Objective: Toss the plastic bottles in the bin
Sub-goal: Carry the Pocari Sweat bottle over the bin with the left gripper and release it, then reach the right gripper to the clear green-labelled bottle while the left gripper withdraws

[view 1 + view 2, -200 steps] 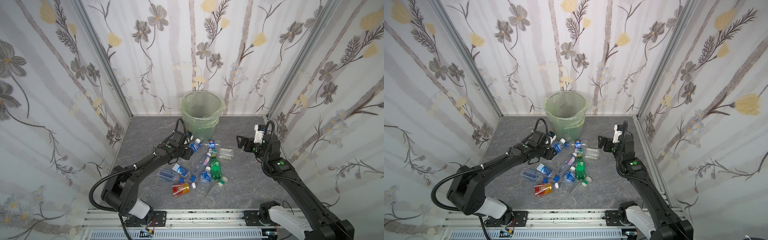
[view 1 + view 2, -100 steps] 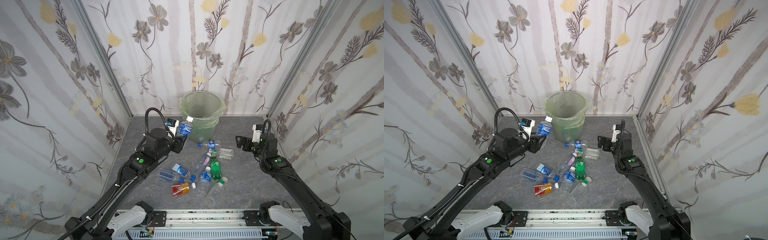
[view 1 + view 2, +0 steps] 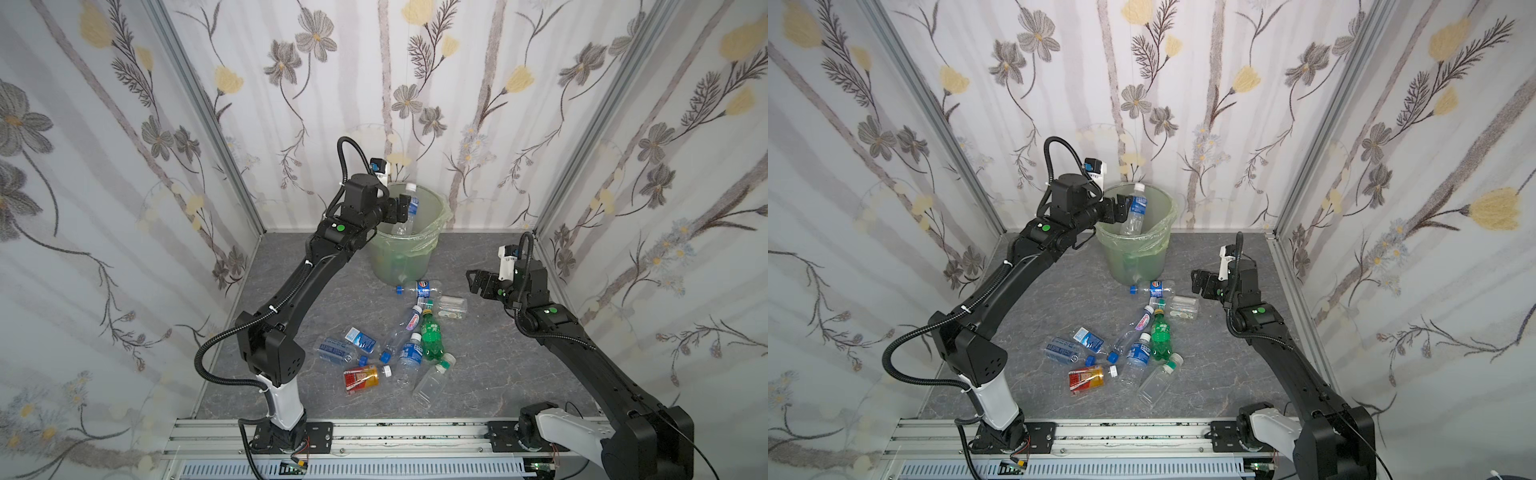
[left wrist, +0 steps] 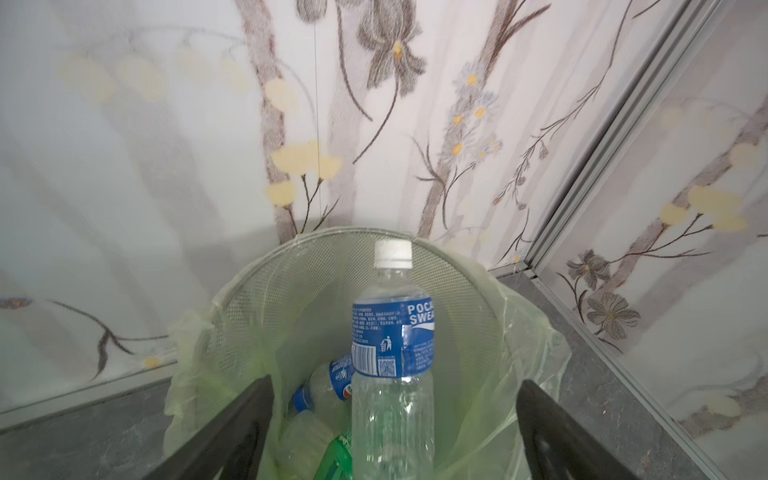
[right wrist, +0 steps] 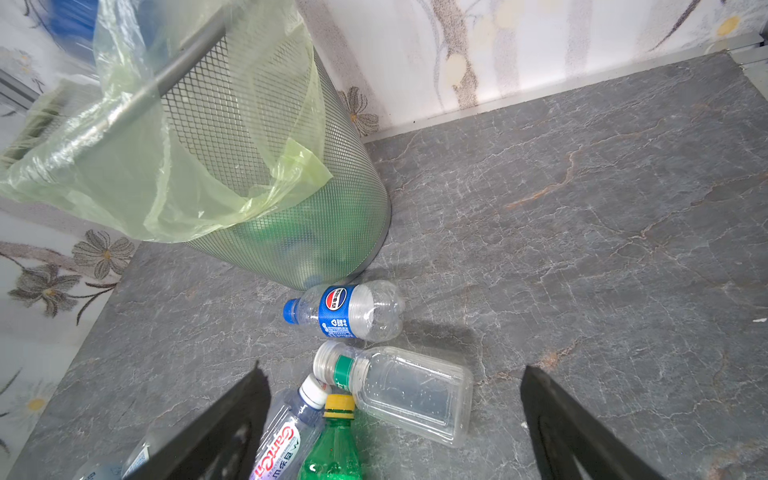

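Observation:
My left gripper (image 3: 400, 210) (image 3: 1120, 210) is over the bin (image 3: 415, 253) (image 3: 1142, 257) with its jaws wide open. A clear bottle with a blue label and white cap (image 4: 392, 332) (image 3: 409, 212) stands upright between them, touching neither finger, its lower half inside the bin's rim (image 4: 291, 257). Other bottles lie in the bin. My right gripper (image 3: 476, 283) (image 5: 390, 370) hangs open and empty above a clear square bottle (image 5: 409, 390), beside a blue-labelled bottle (image 5: 349, 312) at the bin's foot. Several more bottles (image 3: 399, 345) lie in a heap on the floor.
The heap holds a green bottle (image 3: 430, 337) and an orange-red labelled one (image 3: 361, 378). Floral walls close in the grey stone floor (image 3: 478, 365) on three sides. The bin stands against the back wall. A metal rail (image 3: 374, 432) runs along the front.
My left arm rose from the floor heap to above the bin with the blue-labelled bottle, then its jaws opened and let the bottle go. The right arm barely moved.

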`<state>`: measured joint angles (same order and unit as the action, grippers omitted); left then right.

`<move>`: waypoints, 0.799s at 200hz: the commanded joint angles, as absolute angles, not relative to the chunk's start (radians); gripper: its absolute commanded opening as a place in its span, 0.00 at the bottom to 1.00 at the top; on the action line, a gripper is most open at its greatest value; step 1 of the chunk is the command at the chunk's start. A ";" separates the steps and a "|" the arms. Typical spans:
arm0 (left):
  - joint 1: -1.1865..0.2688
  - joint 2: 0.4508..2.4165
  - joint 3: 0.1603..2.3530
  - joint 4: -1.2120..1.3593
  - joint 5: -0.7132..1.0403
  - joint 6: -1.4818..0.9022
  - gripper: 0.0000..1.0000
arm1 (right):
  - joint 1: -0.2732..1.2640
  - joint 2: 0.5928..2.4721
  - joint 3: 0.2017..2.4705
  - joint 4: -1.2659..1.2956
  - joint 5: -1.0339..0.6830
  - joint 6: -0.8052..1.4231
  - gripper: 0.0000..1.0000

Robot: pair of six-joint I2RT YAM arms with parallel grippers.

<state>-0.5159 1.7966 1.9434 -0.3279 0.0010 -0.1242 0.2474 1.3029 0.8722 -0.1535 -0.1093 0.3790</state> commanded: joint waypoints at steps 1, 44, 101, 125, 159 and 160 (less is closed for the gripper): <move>-0.513 1.739 1.891 -0.306 -0.037 -0.140 0.97 | 0.247 1.336 0.892 -0.205 -0.126 0.311 0.98; -0.505 1.506 1.641 -0.306 -0.083 -0.119 0.99 | 0.245 1.571 0.997 -0.284 -0.210 0.279 0.93; -0.461 1.113 1.143 -0.309 -0.088 -0.129 1.00 | 0.245 1.807 1.033 -0.259 -0.280 0.277 0.84; -0.450 1.018 1.015 -0.313 -0.074 -0.164 1.00 | 0.247 1.820 1.005 -0.228 -0.318 0.275 0.80; -0.443 0.988 0.947 -0.312 -0.074 -0.210 1.00 | 0.262 1.792 0.960 -0.252 -0.318 0.276 0.79; -0.443 0.988 0.946 -0.312 -0.074 -0.211 1.00 | 0.263 1.791 0.958 -0.254 -0.316 0.277 0.79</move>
